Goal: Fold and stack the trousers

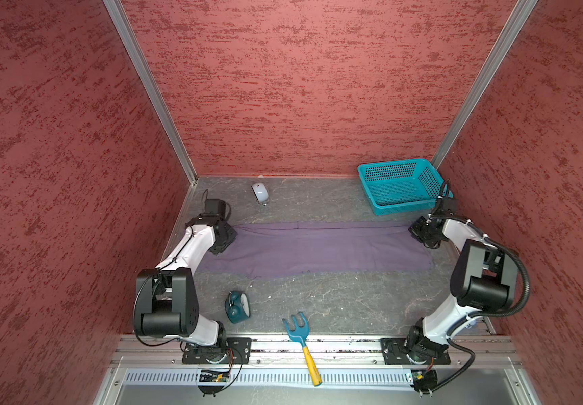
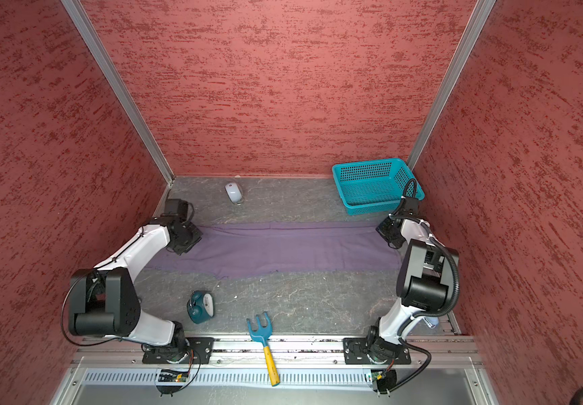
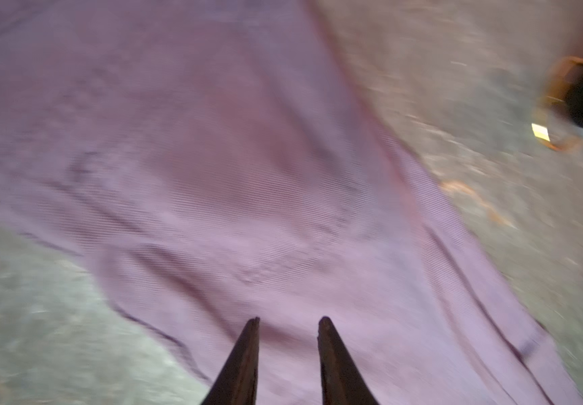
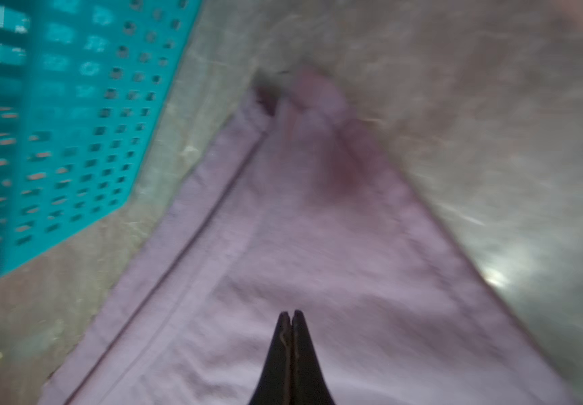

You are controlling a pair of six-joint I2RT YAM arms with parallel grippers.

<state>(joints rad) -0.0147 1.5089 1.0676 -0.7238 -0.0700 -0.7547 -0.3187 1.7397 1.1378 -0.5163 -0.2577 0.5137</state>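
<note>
In both top views the trousers [image 1: 318, 250] [image 2: 283, 249] are spread flat across mid-frame. In the left wrist view the left gripper [image 3: 288, 319] is seen narrowly parted above them. In the right wrist view the right gripper [image 4: 290, 312] is seen closed above them.

The purple-grey trousers [image 2: 283, 250] lie flat and long across the grey table [image 2: 318, 305], the left gripper [image 2: 185, 242] over one end and the right gripper [image 2: 387, 234] at the other end, maybe touching the cloth, and a teal basket [image 2: 374, 207] stands behind that end.
</note>
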